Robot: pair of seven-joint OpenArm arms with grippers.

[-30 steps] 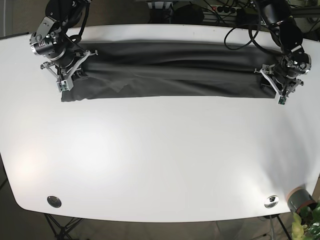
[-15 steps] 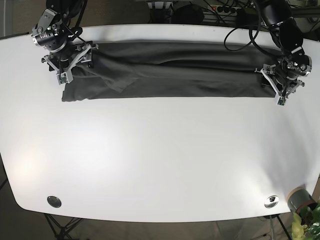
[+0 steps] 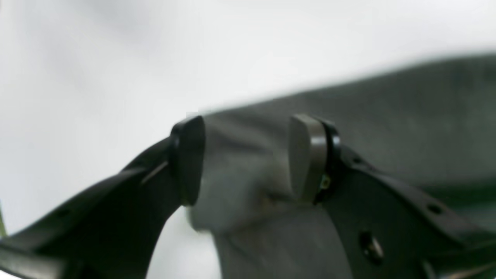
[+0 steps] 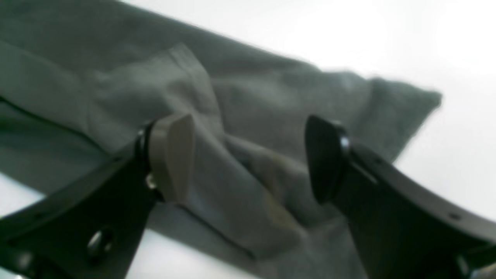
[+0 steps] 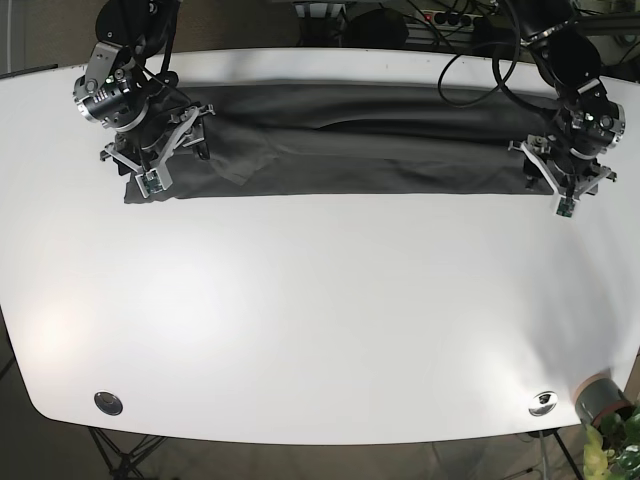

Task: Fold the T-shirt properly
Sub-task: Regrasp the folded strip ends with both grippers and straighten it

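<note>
The table (image 5: 320, 320) carries the shirt (image 5: 360, 140) as a long dark band along its far edge; both wrist views are blurred. The right gripper (image 4: 248, 159) and left gripper (image 3: 248, 159) gape over its ends, the right now wider than before.

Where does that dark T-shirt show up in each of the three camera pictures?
Base view: T-shirt stretches along the table's far edge.
Left wrist view: T-shirt fills the right side, behind the left hand.
Right wrist view: T-shirt crosses from the upper left to the lower right.
Shared landmark: white table.
</note>
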